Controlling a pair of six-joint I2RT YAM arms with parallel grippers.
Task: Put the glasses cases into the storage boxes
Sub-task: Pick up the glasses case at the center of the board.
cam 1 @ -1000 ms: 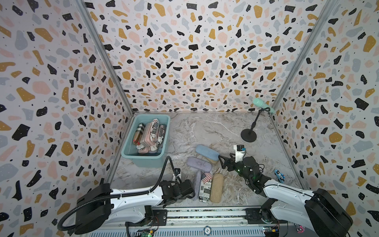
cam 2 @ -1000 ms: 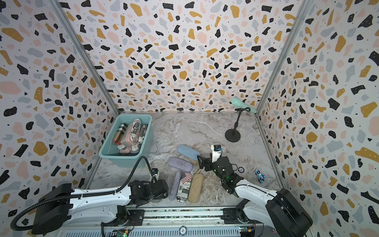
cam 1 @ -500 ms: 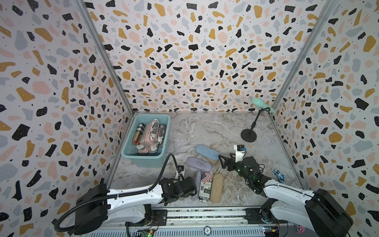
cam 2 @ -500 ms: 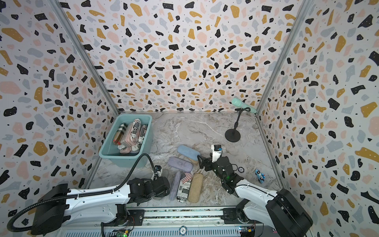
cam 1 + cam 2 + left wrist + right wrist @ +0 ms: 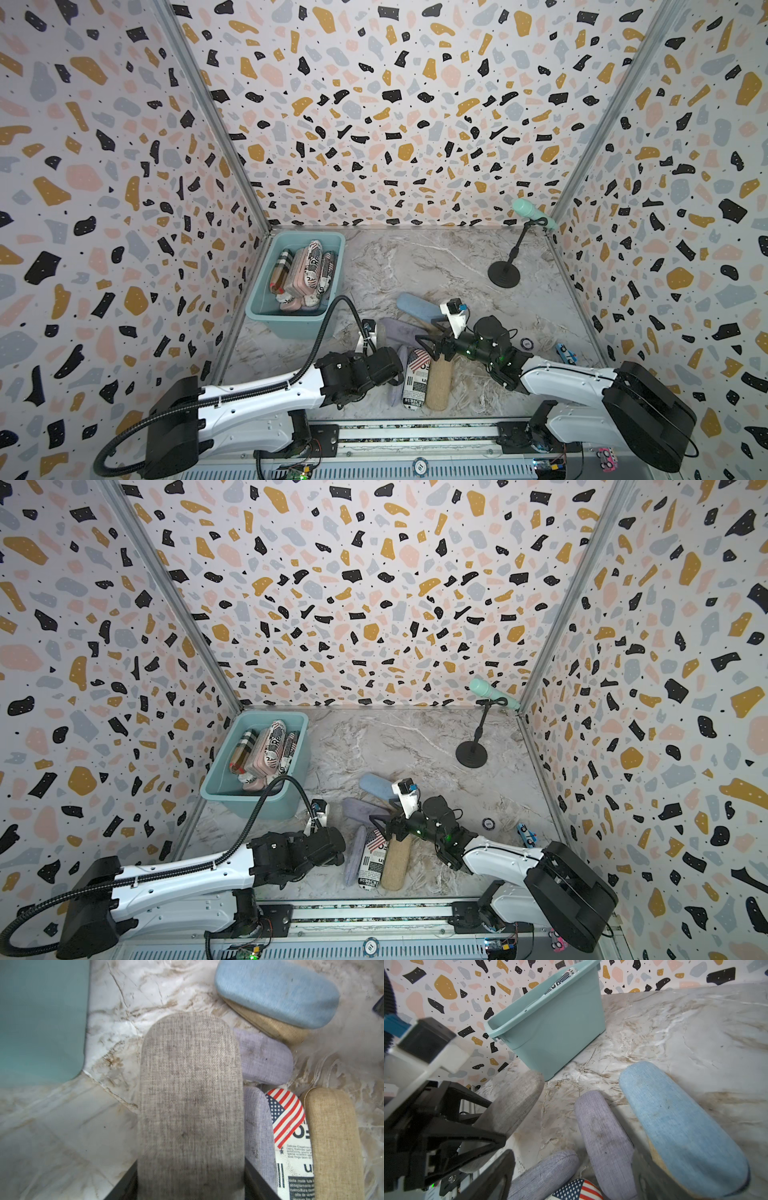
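Glasses cases (image 5: 305, 272) sit packed in the teal tub (image 5: 291, 324) by the left wall. Near its corner, the left gripper (image 5: 190, 1184) is clamped on a grey case (image 5: 190, 1095). Next along on the marble table (image 5: 415, 257) lie a flag-print case (image 5: 286, 1118) and a tan case (image 5: 332, 1136). The right gripper (image 5: 574, 1168), jaws spread wide, hangs over a lavender case (image 5: 602, 1132), with a light blue case (image 5: 679, 1126) beside it.
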